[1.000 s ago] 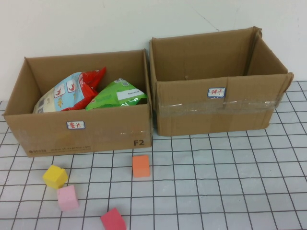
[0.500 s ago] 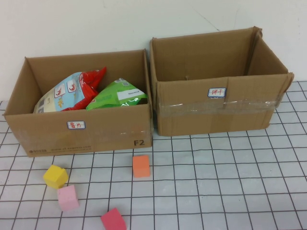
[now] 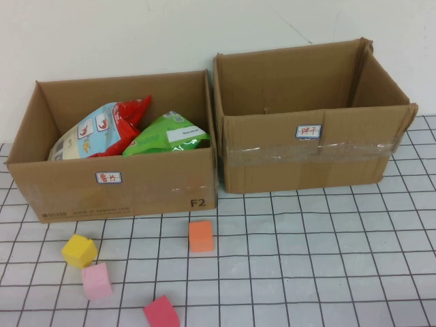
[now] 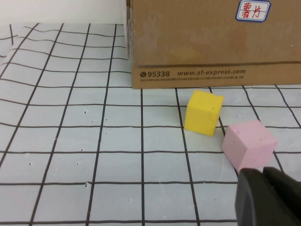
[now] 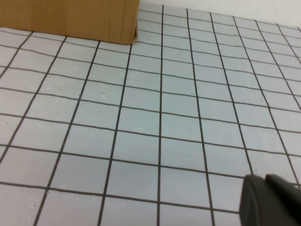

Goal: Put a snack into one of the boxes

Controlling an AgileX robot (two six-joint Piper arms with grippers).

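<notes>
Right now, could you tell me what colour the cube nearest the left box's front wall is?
Orange, seen best in the high view.

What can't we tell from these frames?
- Left tool: only a dark corner shows in the left wrist view, near the pink cube; the frame edge cuts its fingers off.
- Right tool: the same in the right wrist view, above bare grid table.
- Both arms: absent from the high view.
- Right box floor: hidden by its front wall.
- Red cube: cropped by the bottom edge.
</notes>
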